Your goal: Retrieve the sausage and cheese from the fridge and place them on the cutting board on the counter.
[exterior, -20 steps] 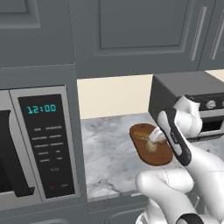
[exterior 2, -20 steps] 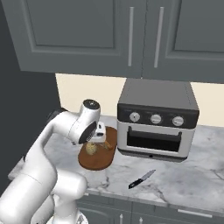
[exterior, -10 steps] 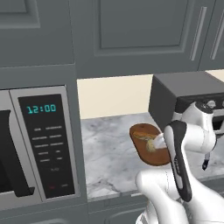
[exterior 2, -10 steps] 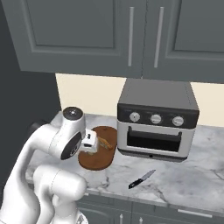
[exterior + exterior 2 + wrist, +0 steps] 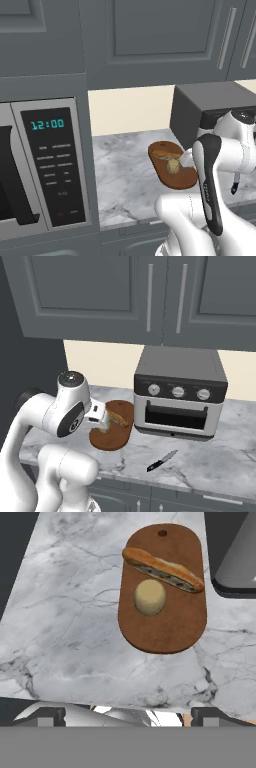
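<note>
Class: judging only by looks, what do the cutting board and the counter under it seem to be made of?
The cutting board: apparently wood, matte reddish-brown with faint grain and a hanging hole. The counter: seemingly polished marble or a lookalike, white-grey with dark veins.

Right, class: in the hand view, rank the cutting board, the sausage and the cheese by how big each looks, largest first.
1. cutting board, by far the largest.
2. sausage, long and thin, lying across the board.
3. cheese, a small round lump, shorter than the sausage.
</note>
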